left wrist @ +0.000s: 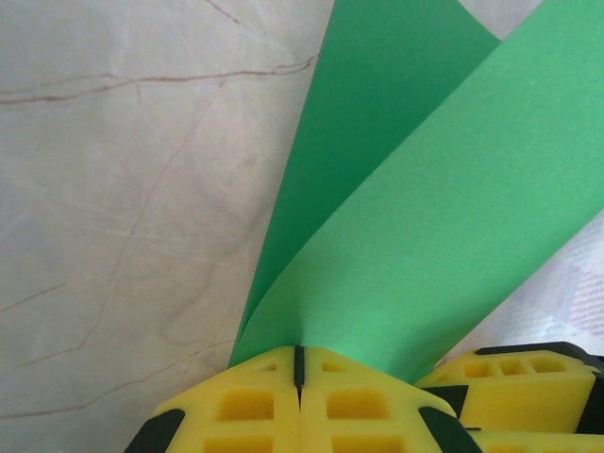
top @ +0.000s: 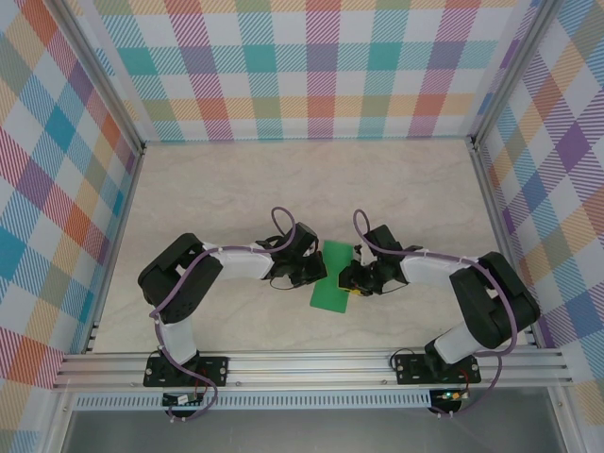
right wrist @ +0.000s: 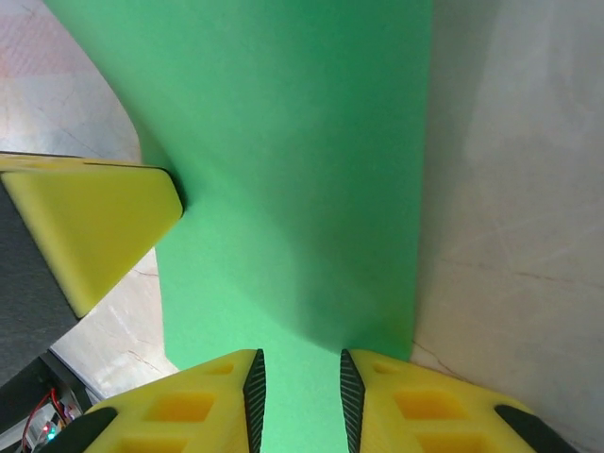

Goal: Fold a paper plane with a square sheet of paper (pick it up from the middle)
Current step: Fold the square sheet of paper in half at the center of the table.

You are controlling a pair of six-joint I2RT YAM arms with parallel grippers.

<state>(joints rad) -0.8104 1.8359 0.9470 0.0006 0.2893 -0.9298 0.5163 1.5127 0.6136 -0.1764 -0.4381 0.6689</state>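
Observation:
The square sheet of paper [top: 331,277] is bright green and lies between the two arms as a narrow strip, doubled over. In the left wrist view its upper layer [left wrist: 429,226] curls up and away from a lower layer lying on the table. My left gripper [left wrist: 298,363] is shut on the paper where the two layers meet, at the strip's left edge [top: 318,276]. My right gripper [right wrist: 302,401] stands open over the paper [right wrist: 293,160], its ribbed black pads [right wrist: 253,396] apart with green showing between them. It sits at the strip's right edge [top: 352,282].
The pale marble-patterned table [top: 283,179] is walled by plaid panels at the back and both sides. An aluminium rail [top: 311,363] carries the arm bases at the near edge. The two grippers' yellow fingers [right wrist: 94,226] are very close to each other over the paper.

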